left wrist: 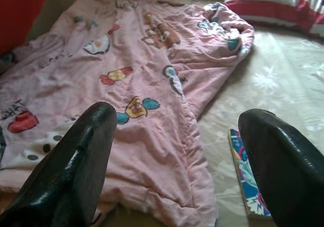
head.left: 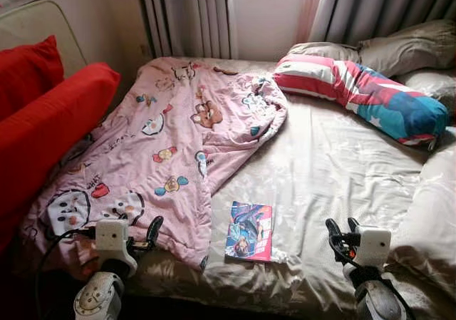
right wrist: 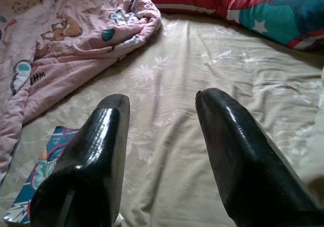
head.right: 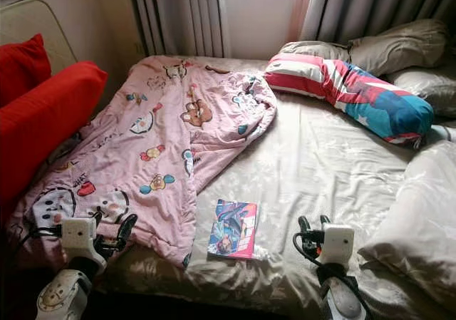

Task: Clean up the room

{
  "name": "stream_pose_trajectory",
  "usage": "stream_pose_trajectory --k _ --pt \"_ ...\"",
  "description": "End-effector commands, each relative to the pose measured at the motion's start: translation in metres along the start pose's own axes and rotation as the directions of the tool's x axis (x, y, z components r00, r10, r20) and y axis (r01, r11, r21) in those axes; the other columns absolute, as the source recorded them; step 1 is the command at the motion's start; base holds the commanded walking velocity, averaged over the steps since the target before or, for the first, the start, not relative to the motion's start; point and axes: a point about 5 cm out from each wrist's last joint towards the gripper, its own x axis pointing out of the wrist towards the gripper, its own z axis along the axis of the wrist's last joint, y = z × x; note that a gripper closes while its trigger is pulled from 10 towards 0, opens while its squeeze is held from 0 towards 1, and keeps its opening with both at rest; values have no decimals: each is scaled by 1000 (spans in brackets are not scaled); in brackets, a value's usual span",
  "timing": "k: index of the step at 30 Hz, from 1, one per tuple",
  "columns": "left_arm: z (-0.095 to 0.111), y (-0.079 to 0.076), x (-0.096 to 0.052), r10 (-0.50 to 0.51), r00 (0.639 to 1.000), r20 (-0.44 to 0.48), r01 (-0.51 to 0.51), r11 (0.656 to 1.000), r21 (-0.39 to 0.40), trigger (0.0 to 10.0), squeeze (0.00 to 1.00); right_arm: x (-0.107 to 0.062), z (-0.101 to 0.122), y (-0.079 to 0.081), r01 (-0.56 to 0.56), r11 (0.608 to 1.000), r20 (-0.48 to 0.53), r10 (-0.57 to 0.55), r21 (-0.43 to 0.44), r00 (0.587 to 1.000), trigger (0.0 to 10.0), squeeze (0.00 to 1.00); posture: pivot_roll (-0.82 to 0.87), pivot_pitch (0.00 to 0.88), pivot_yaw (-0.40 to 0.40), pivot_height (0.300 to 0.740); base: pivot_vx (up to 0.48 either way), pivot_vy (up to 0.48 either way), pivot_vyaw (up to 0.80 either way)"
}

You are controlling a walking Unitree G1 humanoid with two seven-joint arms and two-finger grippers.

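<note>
unmade bed (head.left: 335, 156) under closed curtains, both arms raised at its near edge.

left gripper (head.left: 121, 236), fingers spread and holding nothing, hovers over the near hem of the rumpled pink blanket (head.left: 164, 149), likely lined up to grab it. right gripper (head.left: 342, 233), also spread and empty, hangs above bare sheet. between them lies a comic book (head.left: 249, 231), just clear of the blanket's edge. beyond, a striped bolster (head.left: 363, 92) lies askew.

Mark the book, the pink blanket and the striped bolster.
book (head.left: 249, 231), left eye view, middle of its cover
pink blanket (head.left: 167, 138), left eye view, its flat middle
striped bolster (head.right: 349, 92), right eye view, its middle
</note>
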Motion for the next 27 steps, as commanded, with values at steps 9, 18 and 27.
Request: stream_pose_trajectory --k 9,18,27 --pt "4 2 -1 -9 1000 9 9 999 -45 10000 0 -2 2 3 -5 1000 -7 5 -4 1000 10000 0 -18 31 23 740 0 0 0" --pt "7 9 -2 -2 1000 -3 2 999 -32 10000 0 1 3 5 -39 999 -25 40 26 999 10000 0 -34 44 51 740 0 0 0" --pt "8 4 -2 21 1000 7 -21 999 -44 10000 0 12 8 13 -85 996 -42 87 35 995 10000 0 -27 50 63 705 0 0 0"
